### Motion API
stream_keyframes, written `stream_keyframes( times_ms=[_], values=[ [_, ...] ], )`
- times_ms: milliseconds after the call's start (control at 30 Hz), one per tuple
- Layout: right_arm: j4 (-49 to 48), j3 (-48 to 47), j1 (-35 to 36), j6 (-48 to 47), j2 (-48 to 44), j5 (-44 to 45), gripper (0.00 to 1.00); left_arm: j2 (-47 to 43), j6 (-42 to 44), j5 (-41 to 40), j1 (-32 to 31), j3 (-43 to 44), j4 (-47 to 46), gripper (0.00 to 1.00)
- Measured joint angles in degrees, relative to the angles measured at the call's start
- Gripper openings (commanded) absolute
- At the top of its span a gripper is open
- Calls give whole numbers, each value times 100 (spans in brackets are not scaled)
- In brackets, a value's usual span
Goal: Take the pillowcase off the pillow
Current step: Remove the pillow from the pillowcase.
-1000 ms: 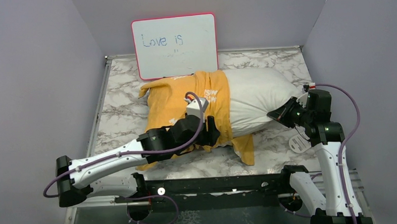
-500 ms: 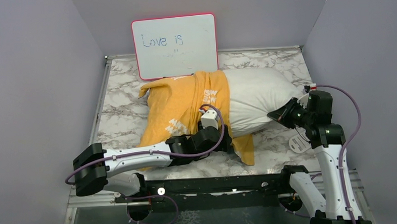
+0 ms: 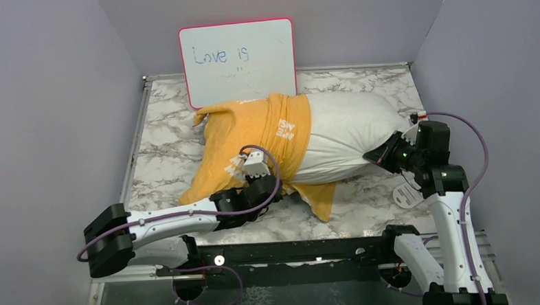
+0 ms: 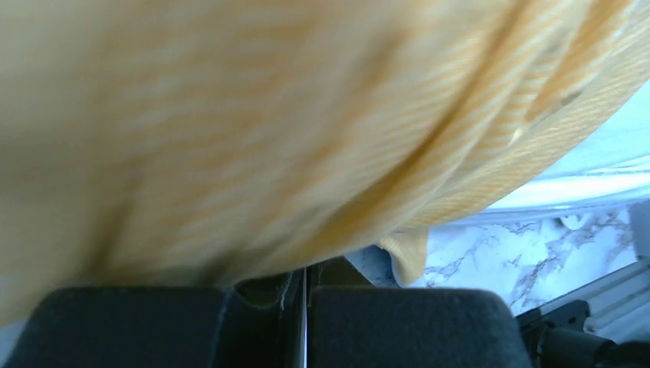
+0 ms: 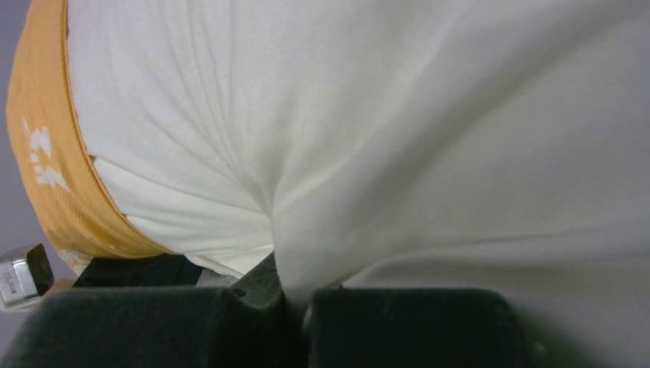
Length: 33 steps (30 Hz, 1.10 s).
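The yellow-orange pillowcase (image 3: 253, 136) covers the left half of the white pillow (image 3: 349, 132), whose right half lies bare. My left gripper (image 3: 281, 188) is at the pillowcase's near edge and is shut on it. In the left wrist view the gripper (image 4: 305, 287) has its jaws together under taut, blurred pillowcase fabric (image 4: 268, 138). My right gripper (image 3: 372, 155) is shut on the pillow's right end. The right wrist view shows that gripper (image 5: 295, 295) with a fold of white pillow (image 5: 383, 138) pinched between its fingers, and the pillowcase's hem (image 5: 54, 169) at the far left.
A pink-framed whiteboard (image 3: 238, 61) leans on the back wall behind the pillow. A small white slotted disc (image 3: 407, 196) lies by the right arm. The marble table (image 3: 164, 150) is walled at the back and on both sides, with a black rail (image 3: 292, 251) along its near edge.
My left gripper reached right with its jaws wide, shut, and drew back left. The pillowcase shifted left with it, its lower flap and left corner included. The right arm stayed put.
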<state>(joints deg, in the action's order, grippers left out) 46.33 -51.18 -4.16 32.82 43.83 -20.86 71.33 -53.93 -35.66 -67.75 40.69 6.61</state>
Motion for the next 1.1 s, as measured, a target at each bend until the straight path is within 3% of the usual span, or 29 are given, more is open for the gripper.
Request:
stream_keyframes(
  times_ms=[167,233,267,300,467,600,800,900,1033,1100],
  values=[
    [-13,-11,13,-203,144,-2,1,-1298,-525,-42,2,-798,332,1],
    [-48,-7,35,-258,118,-13,0,-1818,-452,48,13,-1086,221,28],
    [-68,4,42,-284,96,-31,1,-2015,-363,98,20,-1196,146,49],
    [-109,28,44,-304,63,-11,4,-2166,-214,195,33,-1259,107,61],
    [-146,177,33,52,-9,824,5,-2472,413,885,81,-870,372,79],
    [-136,431,-15,483,-160,1180,7,-2245,929,1349,105,505,859,83],
    [-2,629,-48,699,-557,778,12,-1200,1644,1266,424,2776,1537,94],
    [96,706,-55,595,-730,695,19,-219,1989,1399,1062,3742,1825,95],
    [352,710,-57,341,-879,608,28,940,2393,2098,2092,4109,2033,95],
    [442,688,-59,221,-920,428,32,1410,2575,2459,2452,4227,2124,89]
  ],
)
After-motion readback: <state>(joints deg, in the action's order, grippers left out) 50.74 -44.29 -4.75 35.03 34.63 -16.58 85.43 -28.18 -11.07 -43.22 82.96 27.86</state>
